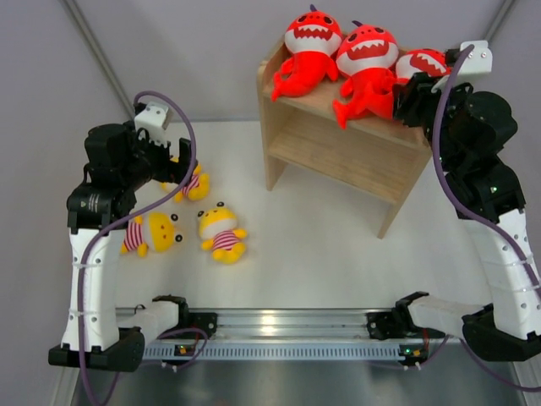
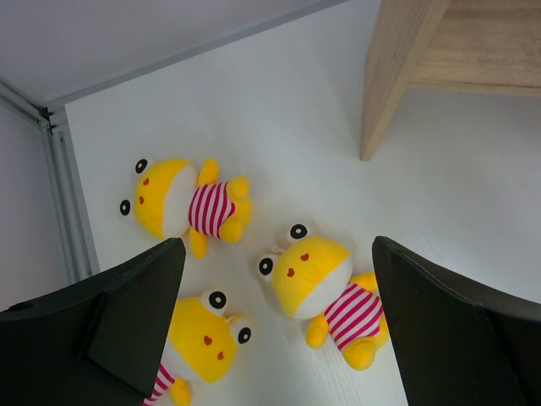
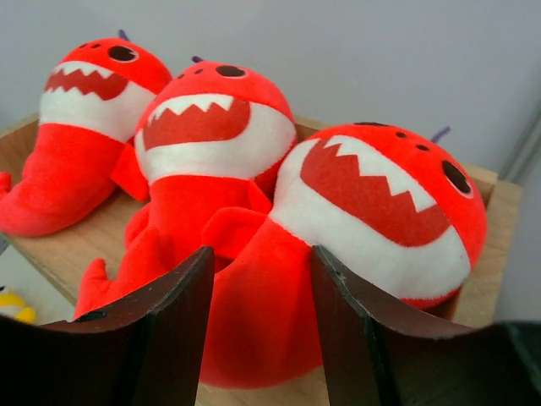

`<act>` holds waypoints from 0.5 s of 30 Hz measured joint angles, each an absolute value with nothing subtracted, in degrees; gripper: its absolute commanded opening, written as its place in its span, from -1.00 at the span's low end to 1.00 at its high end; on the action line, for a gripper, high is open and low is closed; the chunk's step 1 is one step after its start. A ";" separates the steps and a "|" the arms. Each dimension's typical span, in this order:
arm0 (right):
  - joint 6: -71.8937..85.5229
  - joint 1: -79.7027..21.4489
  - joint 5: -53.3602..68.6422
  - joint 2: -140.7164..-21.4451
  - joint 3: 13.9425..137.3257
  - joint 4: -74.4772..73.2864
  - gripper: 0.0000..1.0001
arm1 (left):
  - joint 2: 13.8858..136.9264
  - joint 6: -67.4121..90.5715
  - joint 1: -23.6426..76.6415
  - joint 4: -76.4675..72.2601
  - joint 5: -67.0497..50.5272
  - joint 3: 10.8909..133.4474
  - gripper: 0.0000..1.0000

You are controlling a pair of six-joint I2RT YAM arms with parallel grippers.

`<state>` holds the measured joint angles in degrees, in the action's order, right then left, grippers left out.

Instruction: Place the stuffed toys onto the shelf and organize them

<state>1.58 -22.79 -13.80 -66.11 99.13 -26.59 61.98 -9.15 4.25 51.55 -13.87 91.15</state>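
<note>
While the left gripper [image 2: 277,245] hangs above the table [image 1: 321,254], jaws spread wide with nothing between them, three striped-shirt plush lie on the white surface below it: far yellow toy [image 1: 196,184], partly under the arm; left yellow toy [image 1: 154,233]; right yellow toy [image 1: 221,233]; all apart from the shelf [image 1: 338,156]; on the shelf's top tier, in a touching row: left shark [image 1: 308,42]; middle shark [image 1: 365,59]; right shark [image 1: 420,63]; right gripper [image 3: 262,254] part open at right shark's lower body, plush filling the gap between its fingers.
</note>
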 measured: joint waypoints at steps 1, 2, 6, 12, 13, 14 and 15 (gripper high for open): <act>1.67 -22.87 -15.86 -66.00 99.02 -26.59 0.02 | 61.98 -9.15 4.25 51.55 -13.87 91.15 0.97; 1.67 -22.90 -17.37 -65.76 98.83 -26.59 0.03 | 61.98 -9.17 4.25 51.55 -13.87 91.15 0.97; 1.48 -23.11 -21.58 -63.51 97.49 -27.05 0.11 | 61.98 -9.17 4.25 51.55 -13.89 91.15 0.97; -0.91 -23.09 -24.10 -62.87 99.22 -30.17 0.34 | 61.98 -9.28 4.25 51.53 -13.96 91.09 0.97; -1.30 -23.09 -23.79 -63.46 100.09 -30.70 0.36 | 61.98 -9.39 4.25 51.53 -13.98 90.98 0.96; -1.76 -23.09 -23.31 -63.99 100.73 -31.18 0.38 | 61.98 -9.58 4.25 51.51 -13.98 90.72 0.95; -2.09 -23.09 -22.72 -64.47 101.41 -31.66 0.39 | 61.98 -10.02 4.25 51.42 -13.89 90.17 0.93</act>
<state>-2.09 -23.09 -22.72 -64.47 101.41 -31.66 61.98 -10.02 4.25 51.42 -13.89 90.17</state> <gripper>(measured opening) 0.681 0.981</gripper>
